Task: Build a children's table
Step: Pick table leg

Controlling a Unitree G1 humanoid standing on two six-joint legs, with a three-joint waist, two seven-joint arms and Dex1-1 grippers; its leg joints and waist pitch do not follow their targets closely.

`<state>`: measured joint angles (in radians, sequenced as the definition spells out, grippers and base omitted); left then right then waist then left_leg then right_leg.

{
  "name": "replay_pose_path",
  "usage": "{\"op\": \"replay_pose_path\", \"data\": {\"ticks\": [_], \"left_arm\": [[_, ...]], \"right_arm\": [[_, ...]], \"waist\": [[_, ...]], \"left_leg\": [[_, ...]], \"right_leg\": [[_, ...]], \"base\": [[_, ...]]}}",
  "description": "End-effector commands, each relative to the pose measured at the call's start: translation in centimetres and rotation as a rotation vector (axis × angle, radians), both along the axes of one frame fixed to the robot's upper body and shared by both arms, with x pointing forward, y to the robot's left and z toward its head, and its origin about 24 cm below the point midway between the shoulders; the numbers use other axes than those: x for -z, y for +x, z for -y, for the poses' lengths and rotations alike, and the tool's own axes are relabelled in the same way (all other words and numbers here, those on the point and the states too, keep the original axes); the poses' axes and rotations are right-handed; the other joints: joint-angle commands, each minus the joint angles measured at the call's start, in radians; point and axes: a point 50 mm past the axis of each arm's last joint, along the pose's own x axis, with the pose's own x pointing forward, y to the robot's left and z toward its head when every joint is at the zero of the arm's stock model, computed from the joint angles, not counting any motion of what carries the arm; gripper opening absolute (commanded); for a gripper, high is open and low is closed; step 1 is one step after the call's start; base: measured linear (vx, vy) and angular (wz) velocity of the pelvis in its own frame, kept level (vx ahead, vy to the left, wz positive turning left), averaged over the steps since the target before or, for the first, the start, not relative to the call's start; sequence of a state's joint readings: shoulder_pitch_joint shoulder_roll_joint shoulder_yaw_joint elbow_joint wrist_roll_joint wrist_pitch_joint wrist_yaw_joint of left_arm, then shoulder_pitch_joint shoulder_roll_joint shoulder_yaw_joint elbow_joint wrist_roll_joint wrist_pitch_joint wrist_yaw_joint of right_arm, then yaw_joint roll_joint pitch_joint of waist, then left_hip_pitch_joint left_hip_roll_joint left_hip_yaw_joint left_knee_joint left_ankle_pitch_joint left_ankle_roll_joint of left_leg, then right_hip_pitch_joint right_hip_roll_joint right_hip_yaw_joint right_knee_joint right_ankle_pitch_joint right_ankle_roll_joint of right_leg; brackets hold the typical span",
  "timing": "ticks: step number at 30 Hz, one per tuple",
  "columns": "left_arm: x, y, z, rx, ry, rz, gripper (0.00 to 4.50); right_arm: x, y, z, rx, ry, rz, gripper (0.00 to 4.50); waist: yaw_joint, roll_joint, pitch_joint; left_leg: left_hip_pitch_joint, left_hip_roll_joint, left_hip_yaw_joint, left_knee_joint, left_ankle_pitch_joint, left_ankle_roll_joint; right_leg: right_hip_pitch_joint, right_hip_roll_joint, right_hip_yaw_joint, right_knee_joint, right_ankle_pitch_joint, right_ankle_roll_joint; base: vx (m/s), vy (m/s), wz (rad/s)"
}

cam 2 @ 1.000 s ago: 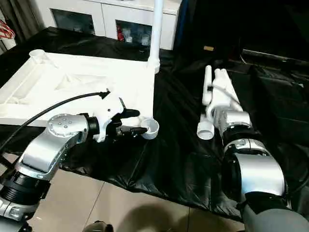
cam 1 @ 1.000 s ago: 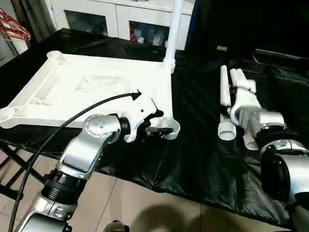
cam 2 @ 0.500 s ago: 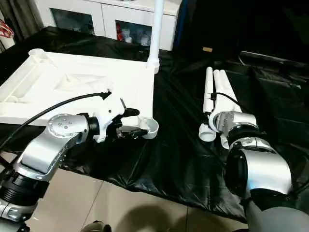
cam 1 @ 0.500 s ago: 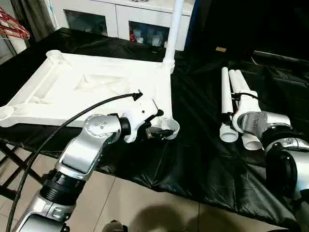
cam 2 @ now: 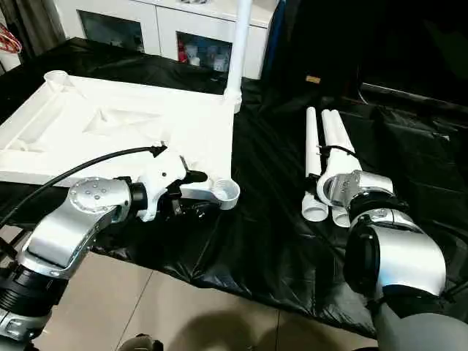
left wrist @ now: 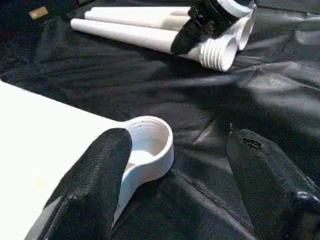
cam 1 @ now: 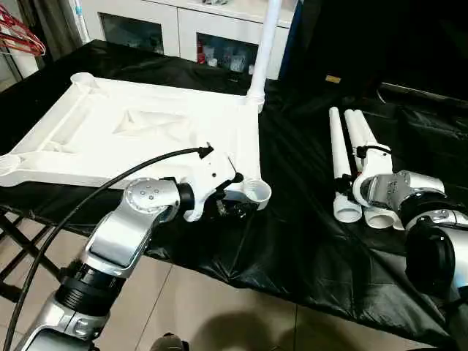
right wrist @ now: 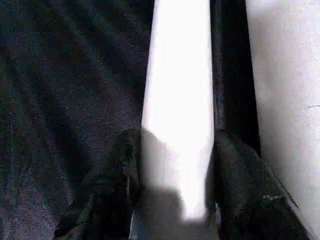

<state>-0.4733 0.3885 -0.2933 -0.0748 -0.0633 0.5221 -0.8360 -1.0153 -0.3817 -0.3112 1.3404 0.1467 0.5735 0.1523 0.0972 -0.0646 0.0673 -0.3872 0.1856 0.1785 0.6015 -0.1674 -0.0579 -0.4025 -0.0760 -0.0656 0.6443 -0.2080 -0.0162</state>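
The white table top (cam 1: 168, 142) lies ribbed side up on the black cloth. One white leg (cam 1: 265, 44) stands upright in its far right corner socket. My left gripper (left wrist: 175, 135) is open at the near right socket (left wrist: 150, 142): one finger (left wrist: 95, 185) rests by the top's edge and the other (left wrist: 265, 185) hangs over the cloth. Three loose legs (cam 1: 338, 146) lie side by side to the right, threaded ends toward me. My right gripper (right wrist: 177, 145) sits near those ends, its fingers pressed on both sides of one leg (right wrist: 177, 90).
A white glass-door cabinet (cam 1: 183, 29) stands behind the bench and red hangers (cam 1: 22, 40) hang at the far left. Black cloth (cam 1: 292, 234) drapes over the front edge above the tiled floor (cam 1: 205, 307). A black cable (cam 1: 110, 183) loops over my left forearm.
My right arm has moved a little and closed its gripper on one of the loose legs. The left gripper stays at the near right socket. The camera shifted slightly.
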Motion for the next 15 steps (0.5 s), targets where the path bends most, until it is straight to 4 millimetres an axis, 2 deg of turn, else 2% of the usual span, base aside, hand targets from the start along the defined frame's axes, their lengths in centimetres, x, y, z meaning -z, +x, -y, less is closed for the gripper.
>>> {"op": "replay_pose_path", "data": {"ticks": [1,3,4,5,6,7,8,9,10,11,12,13,14,15], "left_arm": [[-0.6,0.1,0.4,-0.009,-0.013,0.061,3.52],[-0.7,0.4,0.4,-0.04,-0.028,0.093,3.52],[-1.0,1.2,0.3,-0.111,-0.067,0.15,3.52],[-1.1,1.6,0.2,-0.156,-0.091,0.175,3.52],[-1.1,1.7,0.2,-0.166,-0.096,0.18,3.52],[-1.2,2.2,0.0,-0.233,-0.135,0.213,3.52],[-1.3,2.6,0.0,-0.276,-0.167,0.221,3.52],[-1.3,2.8,0.1,-0.302,-0.195,0.221,3.52],[-1.4,3.1,0.1,-0.33,-0.223,0.218,3.52],[-1.5,3.4,0.1,-0.359,-0.247,0.214,3.52],[-1.6,3.8,0.2,-0.403,-0.286,0.204,3.52],[-1.7,4.0,0.4,-0.424,-0.308,0.198,3.52],[-1.7,4.1,0.5,-0.434,-0.331,0.177,3.52],[-1.7,4.2,0.9,-0.428,-0.361,0.143,3.52]], "right_arm": [[-0.5,0.2,0.8,0.025,0.009,0.046,1.88],[-1.0,0.6,0.6,0.013,0.026,0.093,1.88],[-1.7,1.1,0.1,-0.007,0.069,0.171,1.88],[-1.9,1.4,-0.1,-0.009,0.094,0.215,1.88],[-2.0,1.4,-0.2,-0.009,0.099,0.224,1.88],[-2.2,1.6,-0.4,0.0,0.139,0.286,1.88],[-2.3,1.8,-0.6,0.001,0.17,0.345,1.88],[-2.3,1.8,-0.8,-0.007,0.202,0.4,1.88],[-2.3,1.8,-1.1,-0.017,0.239,0.448,1.88],[-2.1,1.6,-1.3,-0.025,0.275,0.474,1.88],[-1.7,1.3,-1.8,-0.045,0.332,0.524,1.88],[-1.5,1.1,-2.0,-0.062,0.345,0.545,1.88],[-1.2,0.8,-2.3,-0.083,0.359,0.574,1.88],[-1.0,0.4,-2.6,-0.113,0.388,0.621,1.88]], "waist": [[0.004,-0.006,-0.076],[0.005,-0.004,-0.076],[0.009,0.01,-0.077],[0.006,0.005,-0.076],[0.007,0.011,-0.077],[0.007,0.008,-0.079],[0.009,0.016,-0.079],[0.009,0.014,-0.081],[0.013,0.019,-0.084],[0.013,0.019,-0.084],[0.017,0.034,-0.085],[0.019,0.029,-0.086],[0.022,0.036,-0.085],[0.022,0.03,-0.086]], "left_leg": [[0.014,0.038,-0.006,-0.062,-0.144,-0.021],[0.014,0.039,-0.005,-0.061,-0.148,-0.02],[0.014,0.038,-0.007,-0.061,-0.149,-0.017],[0.013,0.038,-0.006,-0.061,-0.156,-0.016],[0.011,0.037,-0.007,-0.06,-0.164,-0.016],[0.012,0.038,-0.008,-0.061,-0.161,-0.015],[0.012,0.039,-0.009,-0.06,-0.158,-0.008],[0.013,0.039,-0.008,-0.059,-0.154,-0.005],[0.015,0.041,-0.009,-0.058,-0.143,0.008],[0.015,0.041,-0.009,-0.058,-0.143,0.008],[0.016,0.042,-0.012,-0.057,-0.135,0.018],[0.018,0.042,-0.01,-0.058,-0.133,0.026],[0.017,0.041,-0.013,-0.058,-0.131,0.032],[0.017,0.041,-0.01,-0.057,-0.13,0.037]], "right_leg": [[0.052,-0.068,0.044,-0.069,-0.101,-0.195],[0.052,-0.069,0.045,-0.07,-0.095,-0.194],[0.052,-0.069,0.045,-0.069,-0.088,-0.198],[0.052,-0.067,0.045,-0.072,-0.084,-0.197],[0.055,-0.067,0.046,-0.074,-0.074,-0.198],[0.057,-0.068,0.045,-0.07,-0.067,-0.201],[0.057,-0.069,0.045,-0.071,-0.047,-0.205],[0.057,-0.069,0.045,-0.069,-0.034,-0.208],[0.057,-0.069,0.043,-0.066,0.006,-0.226],[0.057,-0.069,0.043,-0.066,0.006,-0.226],[0.06,-0.067,0.043,-0.061,0.049,-0.242],[0.06,-0.066,0.043,-0.064,0.061,-0.246],[0.061,-0.065,0.041,-0.062,0.068,-0.254],[0.061,-0.066,0.042,-0.064,0.074,-0.255]], "base": [[0.0,0.0,0.0],[0.0,0.0,0.0],[0.0,0.0,0.0],[0.0,0.0,0.0],[0.0,0.0,0.0],[0.0,0.0,0.0],[0.0,0.0,0.0],[0.0,0.0,0.0],[0.0,0.0,0.0],[0.0,0.0,0.0],[0.0,0.0,0.0],[0.0,0.0,0.0],[0.0,0.0,0.0],[0.0,0.0,0.0]]}}
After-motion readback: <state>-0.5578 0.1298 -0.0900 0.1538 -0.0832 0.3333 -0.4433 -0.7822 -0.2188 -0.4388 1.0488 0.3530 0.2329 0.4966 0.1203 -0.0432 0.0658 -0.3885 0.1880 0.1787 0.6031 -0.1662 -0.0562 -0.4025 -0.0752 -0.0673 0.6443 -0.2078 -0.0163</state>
